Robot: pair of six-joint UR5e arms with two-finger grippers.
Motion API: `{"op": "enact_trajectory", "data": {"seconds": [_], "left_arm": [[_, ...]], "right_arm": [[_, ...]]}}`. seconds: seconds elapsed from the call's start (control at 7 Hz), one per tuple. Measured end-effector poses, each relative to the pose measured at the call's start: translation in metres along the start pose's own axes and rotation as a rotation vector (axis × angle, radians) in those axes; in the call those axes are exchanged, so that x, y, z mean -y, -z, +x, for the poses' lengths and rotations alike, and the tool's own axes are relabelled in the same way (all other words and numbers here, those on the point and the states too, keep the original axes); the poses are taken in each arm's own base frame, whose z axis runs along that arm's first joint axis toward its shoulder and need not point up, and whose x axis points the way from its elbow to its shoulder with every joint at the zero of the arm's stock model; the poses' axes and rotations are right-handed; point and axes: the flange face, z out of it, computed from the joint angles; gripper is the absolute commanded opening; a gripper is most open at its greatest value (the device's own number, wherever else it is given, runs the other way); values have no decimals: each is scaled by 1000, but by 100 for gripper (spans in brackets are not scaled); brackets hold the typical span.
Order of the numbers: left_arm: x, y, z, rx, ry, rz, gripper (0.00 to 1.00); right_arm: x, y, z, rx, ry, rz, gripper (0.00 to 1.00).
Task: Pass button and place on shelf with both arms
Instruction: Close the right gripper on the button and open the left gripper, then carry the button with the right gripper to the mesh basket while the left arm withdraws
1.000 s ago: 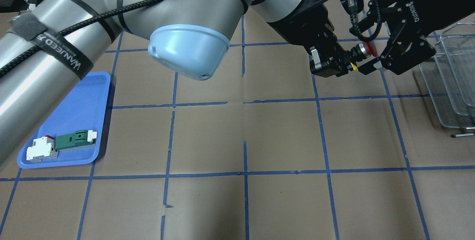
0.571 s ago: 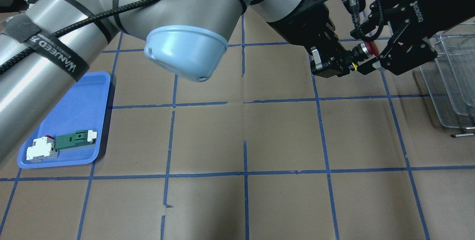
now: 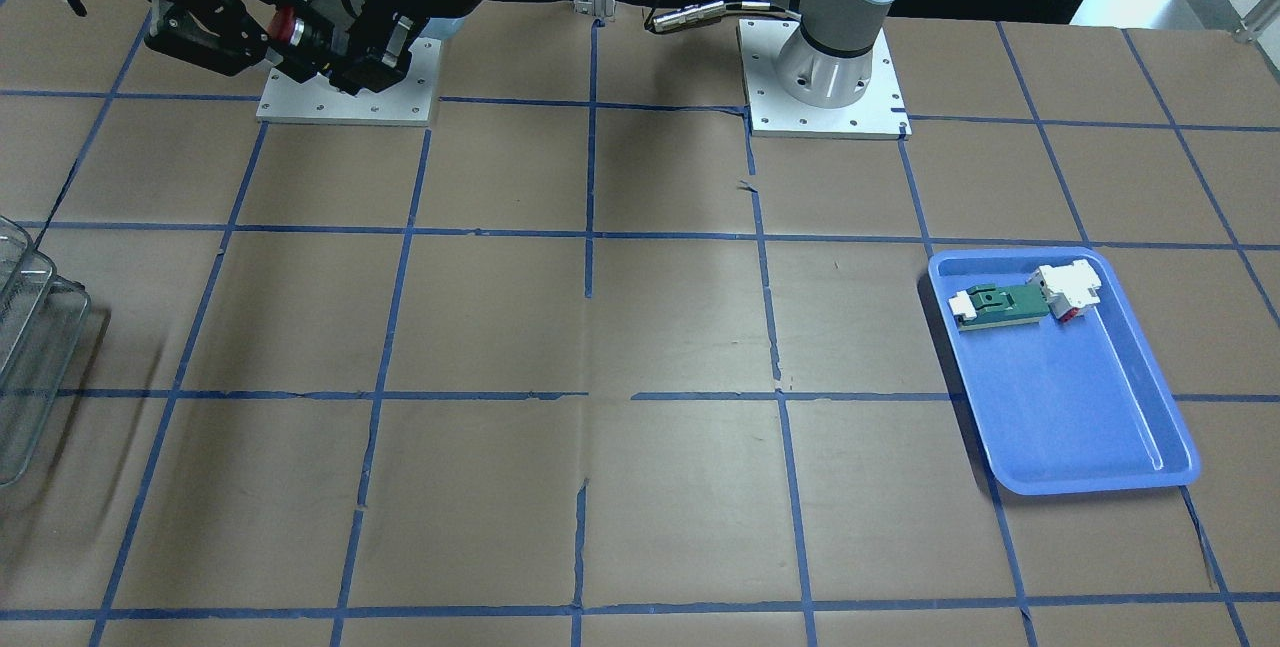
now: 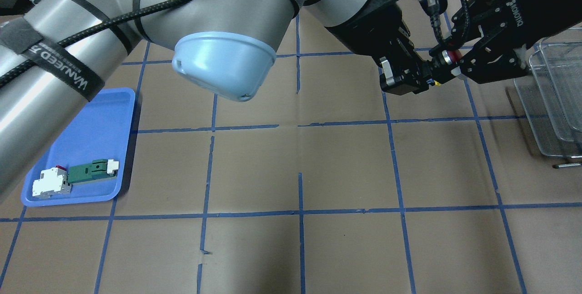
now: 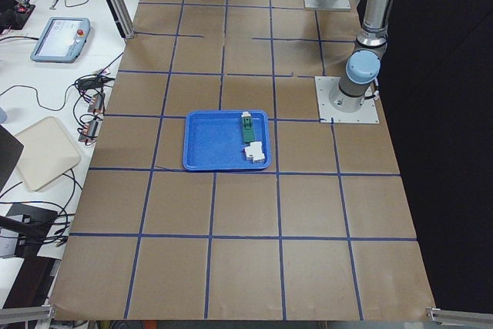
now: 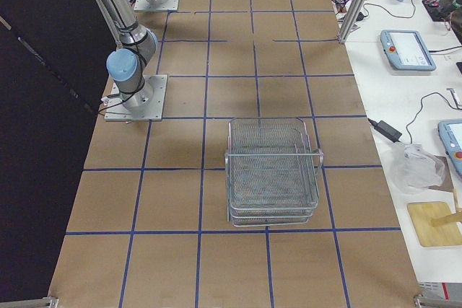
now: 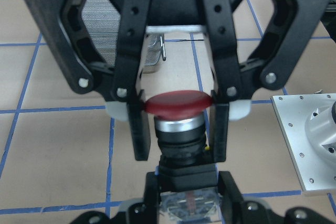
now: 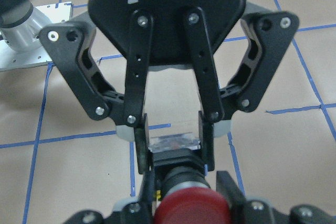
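The button [image 4: 448, 59] hangs in the air between my two grippers at the table's far right, red cap toward the right gripper. My left gripper [image 4: 428, 77] reaches across and is shut on the bluish-clear end block [image 7: 189, 203]. My right gripper [image 4: 456, 64] is closing on the red cap [image 7: 178, 102], with its fingers [image 7: 139, 129] at the cap's edges. The right wrist view shows the left gripper [image 8: 175, 145] pinching the clear block [image 8: 176, 142] and the cap [image 8: 191, 208] at the bottom. The wire-mesh shelf [image 4: 554, 103] stands just right of the grippers, and also shows in the exterior right view [image 6: 273, 171].
A blue tray [image 4: 95, 121] lies at the near left. It holds a green-and-white flat part [image 4: 91, 171] and a white block [image 4: 50, 182]. The left arm's elbow [image 4: 223, 64] hangs over the table's middle. Arm base plates [image 3: 820, 117] sit at the robot's side.
The right gripper's fingers have closed from open around the red cap to nearly shut on it. The left gripper has kept its hold on the end block. The left elbow has drifted slightly left.
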Motion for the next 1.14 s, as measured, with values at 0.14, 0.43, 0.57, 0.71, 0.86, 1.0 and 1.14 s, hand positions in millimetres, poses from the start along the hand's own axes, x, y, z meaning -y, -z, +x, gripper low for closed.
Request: {"op": "enact_trajectory", "data": {"seconds": [0.14,0.43,0.57,0.71,0.86,1.0,1.14], "left_arm": [[0,0,1,0,0,1,18],[-1,1,1,2,2,-1,100],[0,3,2,8,9,-4,100],[1,5,3,12,20,-5,100],[-1,7,3,14,29,-7,100],[-4,11,3,20,39,-17,100],[-12,18,0,46,63,-69,100]], "right_arm": [[0,1,-1,-1,1,-4,0],[1,2,-3,-4,1,-8,0],[1,2,-3,-5,-1,-9,0],[2,3,-4,-5,-1,-12,0],[1,3,-5,-3,-2,-18,0],[0,3,-5,-1,-3,-28,0],[-6,4,-2,0,-7,-55,0]]}}
